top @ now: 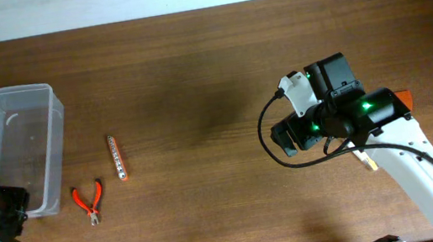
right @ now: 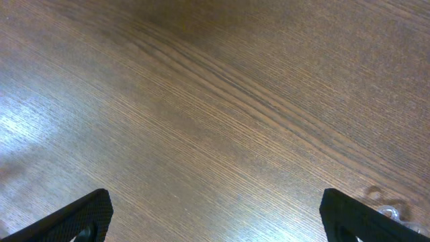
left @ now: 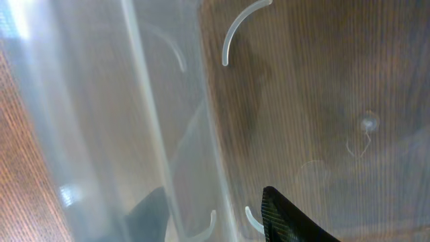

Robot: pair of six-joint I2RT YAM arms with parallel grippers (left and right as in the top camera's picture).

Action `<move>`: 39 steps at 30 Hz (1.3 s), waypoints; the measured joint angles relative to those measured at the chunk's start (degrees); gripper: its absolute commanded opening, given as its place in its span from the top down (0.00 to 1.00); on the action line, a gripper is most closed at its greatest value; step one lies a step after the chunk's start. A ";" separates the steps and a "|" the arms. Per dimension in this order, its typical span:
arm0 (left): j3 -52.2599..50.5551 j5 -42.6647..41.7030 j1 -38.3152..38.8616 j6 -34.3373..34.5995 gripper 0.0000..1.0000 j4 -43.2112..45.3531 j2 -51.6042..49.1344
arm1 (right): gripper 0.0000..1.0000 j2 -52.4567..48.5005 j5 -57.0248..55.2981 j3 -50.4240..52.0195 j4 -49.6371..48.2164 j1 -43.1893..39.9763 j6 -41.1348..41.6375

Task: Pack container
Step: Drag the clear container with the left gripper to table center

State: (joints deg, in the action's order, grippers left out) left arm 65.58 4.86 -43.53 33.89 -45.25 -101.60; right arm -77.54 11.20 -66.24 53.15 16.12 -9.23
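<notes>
The container [top: 56, 148], a clear plastic tub, stands at the far left of the table with nothing in it. My left gripper [top: 10, 207] is at its near edge. In the left wrist view the fingers [left: 215, 225] straddle the tub's wall [left: 168, 134], one inside and one outside, part open. Small orange-handled pliers [top: 88, 202] and a slim orange-and-silver tool [top: 116, 157] lie on the table just right of the tub. My right gripper [top: 285, 140] is open and empty over bare wood at the right, its fingers [right: 215, 216] wide apart.
The table [top: 193, 73] is dark brown wood, with its far edge along the top of the overhead view. The right arm's black cable [top: 268, 135] loops beside its wrist. An orange part [top: 404, 98] shows behind the right arm.
</notes>
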 measured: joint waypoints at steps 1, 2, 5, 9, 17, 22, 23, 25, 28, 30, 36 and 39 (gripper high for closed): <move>0.00 0.00 0.00 0.00 0.52 0.15 -0.04 | 0.01 0.00 0.02 0.00 0.00 0.02 0.00; 0.00 0.00 0.00 0.00 0.52 0.35 -0.09 | 0.01 0.00 0.00 0.00 0.00 0.00 -0.02; 0.00 -0.11 0.00 0.00 0.47 0.59 -0.09 | 0.01 0.00 0.02 0.00 0.00 0.00 0.00; 0.02 -1.05 0.00 0.02 0.44 0.98 -0.09 | 0.01 0.00 0.00 0.00 0.00 0.00 -0.02; 0.00 -1.92 0.00 0.07 0.82 1.22 -0.09 | 0.01 0.00 -0.22 0.00 0.00 0.02 0.02; 0.00 -2.10 0.00 0.00 0.81 1.40 -0.09 | 0.01 0.00 -0.70 0.00 0.02 0.02 -0.04; 0.00 -2.10 0.00 0.00 0.81 1.40 -0.09 | 0.01 0.00 -0.76 0.00 0.02 0.02 0.00; 0.00 -2.10 0.00 0.00 0.81 1.40 -0.09 | 0.01 0.00 -0.83 0.00 0.02 0.02 -0.02; 0.00 -2.10 0.00 0.02 0.82 1.40 -0.09 | 0.02 0.00 -0.83 0.00 0.02 0.02 -0.02; 0.00 -2.10 0.00 0.00 0.82 1.40 -0.09 | 0.01 0.00 -0.83 0.00 0.02 0.02 -0.04; 0.02 -2.10 0.00 0.02 0.90 1.44 -0.09 | 0.01 0.00 -0.83 0.00 0.00 0.02 0.02; 0.07 -2.25 -0.02 0.50 0.98 1.70 -0.09 | 0.02 0.00 -0.83 0.00 0.02 0.02 -0.02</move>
State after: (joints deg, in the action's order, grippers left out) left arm 65.65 2.61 -43.55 34.39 -43.55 -101.69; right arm -77.54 10.37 -66.24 53.17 16.14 -9.26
